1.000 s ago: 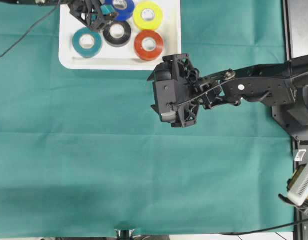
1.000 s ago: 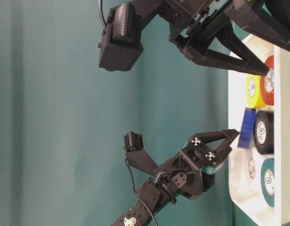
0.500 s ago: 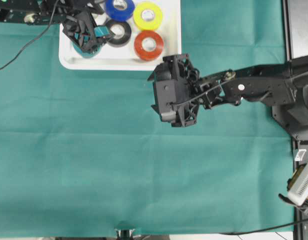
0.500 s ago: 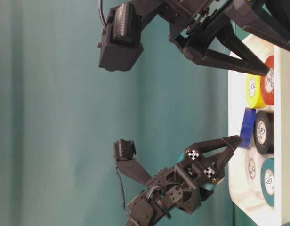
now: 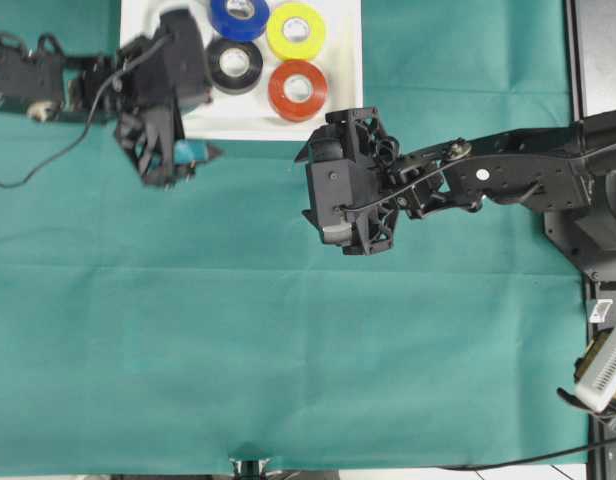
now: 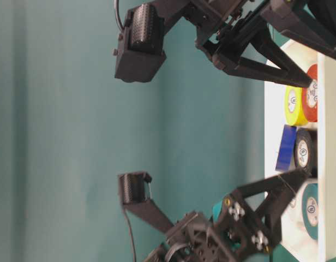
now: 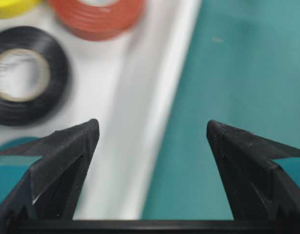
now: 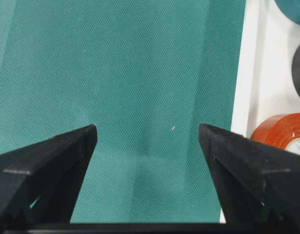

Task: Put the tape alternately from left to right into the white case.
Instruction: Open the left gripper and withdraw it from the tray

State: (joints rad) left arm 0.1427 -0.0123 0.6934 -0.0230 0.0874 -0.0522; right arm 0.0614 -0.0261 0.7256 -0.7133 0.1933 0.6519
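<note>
While the left gripper (image 5: 173, 160) backs off the white case (image 5: 250, 124), open and empty, tape rolls (image 5: 297, 90) lie inside; right gripper (image 8: 147, 146) open; task apparently complete.

One overhead view, one table-level, two close wrist views; all share the white case (image 5: 338, 125)

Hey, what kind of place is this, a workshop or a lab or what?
Most likely a robotics lab bench. Two black robot arms work over a table draped in green cloth, the left gripper beside a white case of colored tape rolls such as the red one.
</note>
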